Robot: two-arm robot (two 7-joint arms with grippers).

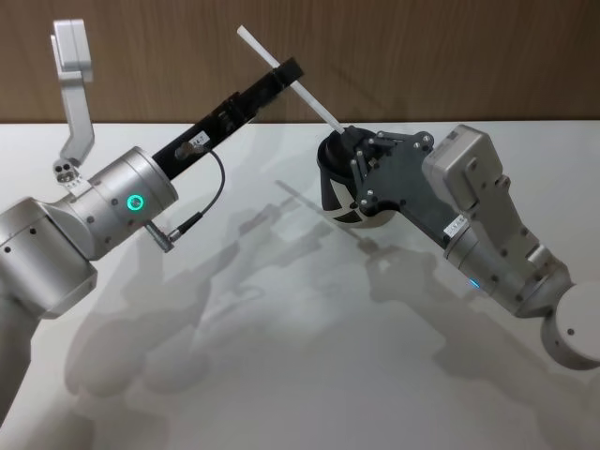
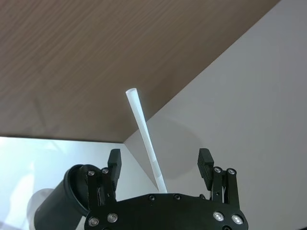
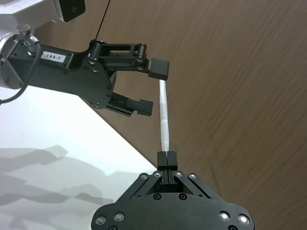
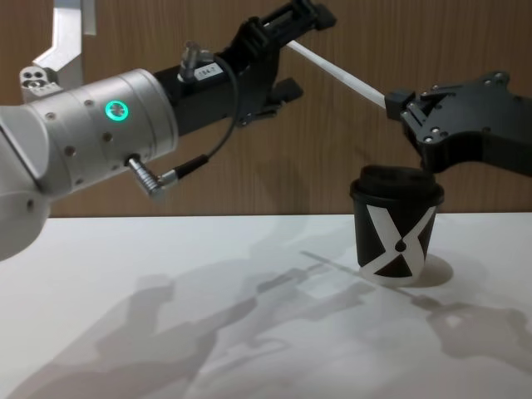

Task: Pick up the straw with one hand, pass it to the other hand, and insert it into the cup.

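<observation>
Handover's half set up: the right gripper (image 3: 165, 157) is clamped shut on the low end of the straw (image 4: 337, 73). The straw slants up in the air above the cup (image 4: 395, 233), which sits near the table's (image 4: 166, 274) far edge, right of middle. The left gripper (image 2: 160, 159) has its jaws wide open around the straw's upper part.

My worry is that the straw looks closer to one pad, so closing could shove it crooked. And if the right lets go early, it drops.

Can't see the hole in the lid (image 4: 397, 179), and from the head view the right gripper covers most of the cup.
</observation>
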